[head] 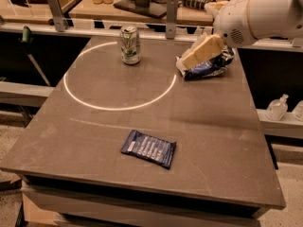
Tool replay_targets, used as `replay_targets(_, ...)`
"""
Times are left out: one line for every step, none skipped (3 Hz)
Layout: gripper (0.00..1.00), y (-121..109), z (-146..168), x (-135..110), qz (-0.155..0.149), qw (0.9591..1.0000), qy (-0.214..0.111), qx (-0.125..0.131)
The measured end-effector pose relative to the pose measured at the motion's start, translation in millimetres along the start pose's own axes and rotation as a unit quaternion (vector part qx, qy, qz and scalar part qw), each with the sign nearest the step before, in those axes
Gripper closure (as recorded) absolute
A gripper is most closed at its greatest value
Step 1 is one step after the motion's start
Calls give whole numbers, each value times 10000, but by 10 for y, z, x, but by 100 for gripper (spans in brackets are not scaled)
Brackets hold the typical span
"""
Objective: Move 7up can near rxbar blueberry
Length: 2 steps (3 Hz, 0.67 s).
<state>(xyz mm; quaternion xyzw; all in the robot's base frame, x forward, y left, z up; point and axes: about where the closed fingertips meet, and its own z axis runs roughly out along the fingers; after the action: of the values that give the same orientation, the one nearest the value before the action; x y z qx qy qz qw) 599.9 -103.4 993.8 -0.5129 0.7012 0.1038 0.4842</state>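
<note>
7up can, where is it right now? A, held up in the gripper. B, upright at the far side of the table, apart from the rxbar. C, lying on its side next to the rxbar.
B. The can stands upright at the table's far side. The rxbar lies well apart near the front edge, and the gripper is over the chip bag at the far right.

Jaws are hanging over the table's [213,141] far right corner. Crumpled blue-and-white chip bag [213,67] is lying just beneath them, partly hidden. White light ring [118,107] is showing on the table left of the jaws. Clear bottle [277,109] is standing off-table, below-right of them.
</note>
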Motion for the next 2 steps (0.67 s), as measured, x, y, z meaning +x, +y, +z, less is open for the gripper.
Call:
replay_targets(0,-236,636,214,508,9978,-349,-255)
replay_targets(0,-374,1263,301,778,9942,-523,-525)
